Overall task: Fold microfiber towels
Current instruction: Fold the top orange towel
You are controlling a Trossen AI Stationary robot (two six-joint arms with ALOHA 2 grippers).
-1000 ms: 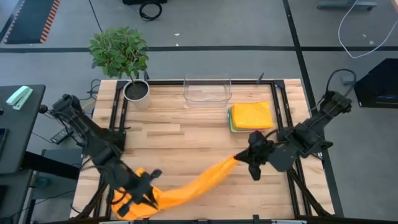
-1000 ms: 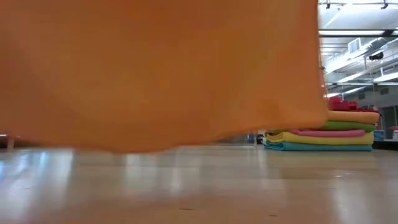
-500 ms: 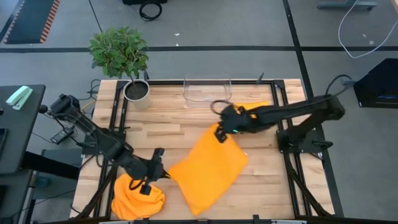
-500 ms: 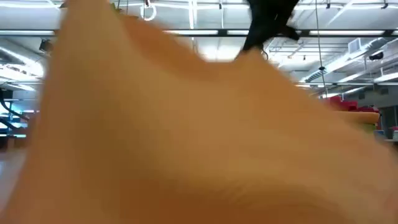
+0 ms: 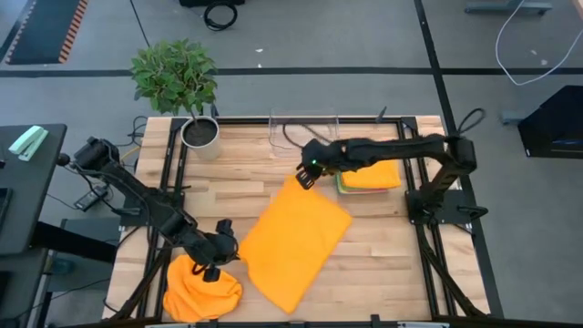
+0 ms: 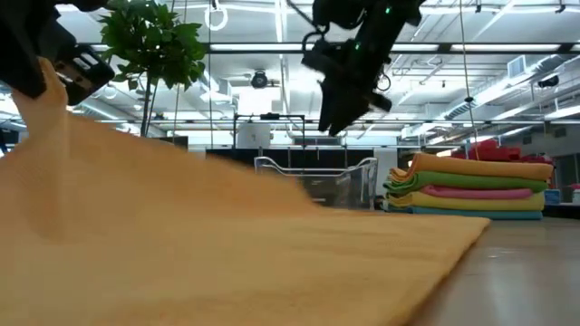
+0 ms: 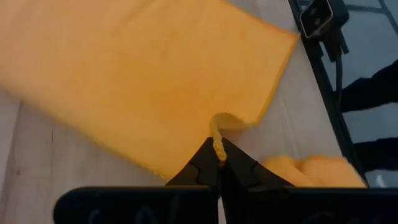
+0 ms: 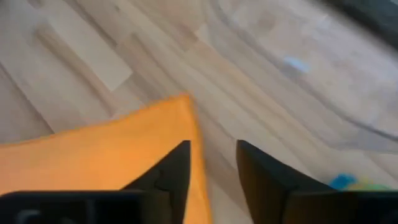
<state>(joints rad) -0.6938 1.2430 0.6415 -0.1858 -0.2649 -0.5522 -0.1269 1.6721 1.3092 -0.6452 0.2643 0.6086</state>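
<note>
Towel in orange (image 5: 293, 241), spread flat across the middle of the bench (image 5: 246, 173), one corner reaching the front edge. Left pincer (image 7: 217, 163) clenched on its near-left corner. Right pincer (image 5: 307, 176) hangs released just above the towel's far corner. Crumpled orange cloth (image 5: 200, 287) sits at the front-left corner. Folded stack (image 6: 471, 190) rests near the right edge, beside the clear bin (image 5: 303, 132).

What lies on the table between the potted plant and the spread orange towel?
Nothing: in the high view the stretch of wooden table between the potted plant and the spread orange towel is bare.
</note>
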